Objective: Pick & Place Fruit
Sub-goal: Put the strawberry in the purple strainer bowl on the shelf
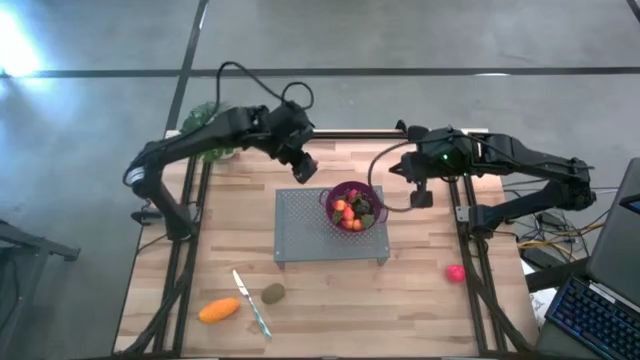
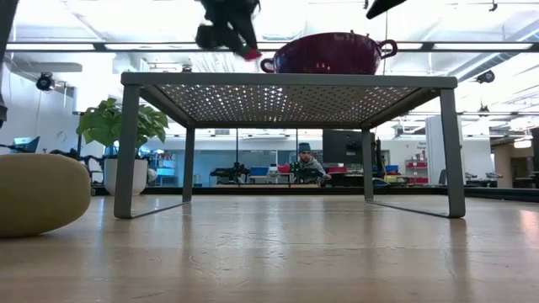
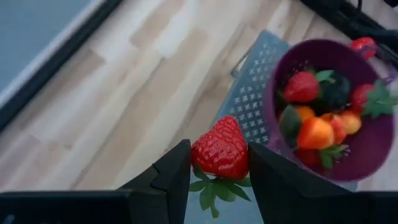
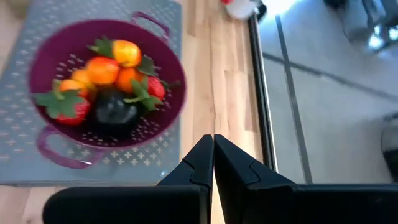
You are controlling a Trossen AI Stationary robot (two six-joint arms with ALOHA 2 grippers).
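Held item: glossy red plastic strawberry with green leaf cap (image 3: 219, 149), pinched between the fingers of the left gripper (image 3: 217, 171), above the far-left corner of the rack.
Grip assessment: jaws bear on the berry's broad flanks, leaf cap toward the wrist. Judged light, rigid and smooth-skinned; the tapered body may slip if pressure eases. Flanks are the sound place to hold.
Support: grey perforated metal rack (image 1: 300, 225) on the wooden table (image 1: 400, 300).
Destination: purple colander with two handles (image 4: 43, 59) on the rack, already holding strawberries, orange pieces and a dark round fruit.
Right gripper (image 4: 212, 163): clenched on nothing, waiting beside the colander.
Outstanding fruit: elongated orange piece (image 1: 219, 310), brown-green oval (image 1: 272, 293), pink-red ball (image 1: 455, 272), all on the table.
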